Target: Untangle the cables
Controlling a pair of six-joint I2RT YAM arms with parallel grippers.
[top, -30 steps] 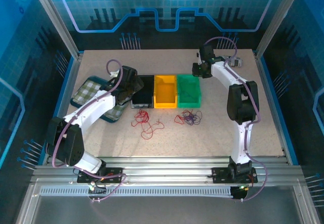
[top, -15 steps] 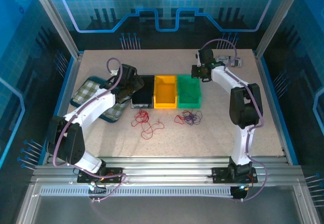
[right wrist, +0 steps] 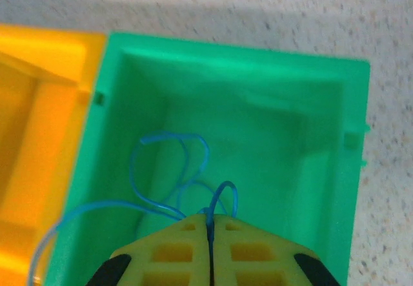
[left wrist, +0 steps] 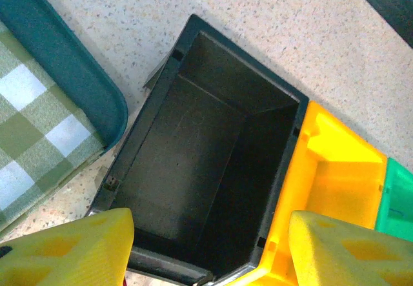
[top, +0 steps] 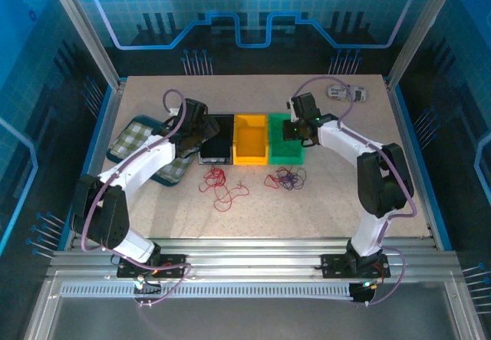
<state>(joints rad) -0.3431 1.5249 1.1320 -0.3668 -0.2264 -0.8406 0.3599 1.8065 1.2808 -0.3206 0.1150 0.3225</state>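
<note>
My right gripper (right wrist: 210, 220) is shut on a thin blue cable (right wrist: 169, 163), whose loops hang inside the green bin (right wrist: 316, 163). One end trails over that bin's left wall. From above, the right gripper (top: 295, 130) hovers over the green bin (top: 287, 150). A loose red cable (top: 222, 186) lies on the table in front of the black bin (top: 217, 146). A small dark tangle (top: 285, 177) lies in front of the green bin. My left gripper (left wrist: 210, 254) is open with nothing between its yellow fingers (left wrist: 71, 247), above the black bin (left wrist: 193, 163), and appears from above as the left gripper (top: 201, 127).
A yellow bin (top: 251, 138) stands between the black and green ones. A teal tray (top: 123, 136) with a checked cloth (top: 146, 150) lies at the left. A small grey device (top: 345, 92) rests at the back right. Blue enclosure walls ring the table.
The right arm has swung from the back right forward and left, over the green bin, uncovering the grey device. The left arm has hardly moved.
</note>
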